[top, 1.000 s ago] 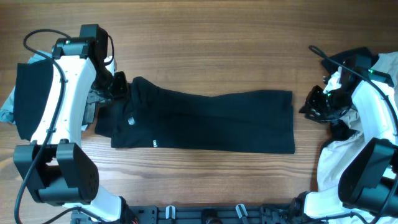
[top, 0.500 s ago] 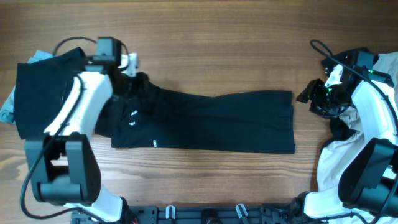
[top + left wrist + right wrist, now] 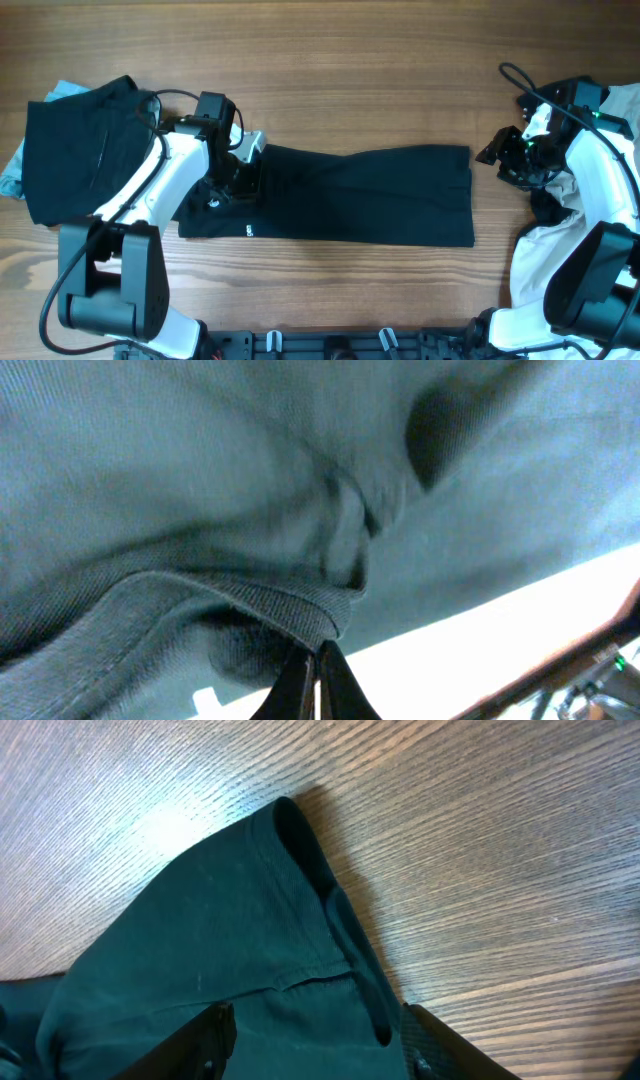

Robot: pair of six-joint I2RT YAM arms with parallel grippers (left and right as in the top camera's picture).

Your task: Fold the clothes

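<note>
The clothes here are chiefly a pair of long black trousers (image 3: 360,195) lying flat across the middle of the table. My left gripper (image 3: 243,163) sits over its left end, shut on a ribbed edge of the fabric; in the left wrist view the fingertips (image 3: 316,665) pinch that edge of the black trousers (image 3: 200,480). My right gripper (image 3: 493,154) hovers by the trousers' far right corner. It is open, and in the right wrist view the trousers' corner (image 3: 220,930) lies between and below its spread fingers (image 3: 215,1035).
A black garment (image 3: 75,140) lies piled at the left edge over a light blue one (image 3: 12,172). Whitish cloth (image 3: 540,255) is heaped at the right, behind my right arm. Bare wood (image 3: 350,60) runs along the far side.
My left gripper has moved right from the trousers' left end onto the trousers and closed on the fabric, pulling that end inward. My right gripper has opened wider and shifted slightly.
</note>
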